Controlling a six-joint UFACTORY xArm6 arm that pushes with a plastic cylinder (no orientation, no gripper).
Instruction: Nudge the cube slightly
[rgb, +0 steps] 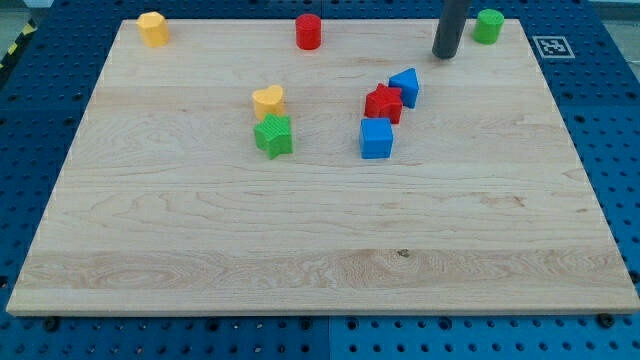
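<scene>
A blue cube (376, 138) sits near the middle of the wooden board (320, 260). A red star block (383, 103) lies just above it, touching a blue pointed block (405, 86) at its upper right. My tip (444, 55) is near the view's top, right of centre, well above and to the right of the blue cube and apart from every block. A green cylinder (488, 25) stands just to the tip's right.
A yellow heart block (268, 100) and a green star block (273, 136) sit together left of centre. A red cylinder (308, 31) and a yellow hexagonal block (153, 28) stand along the top edge. A marker tag (551, 45) lies off the board's top right.
</scene>
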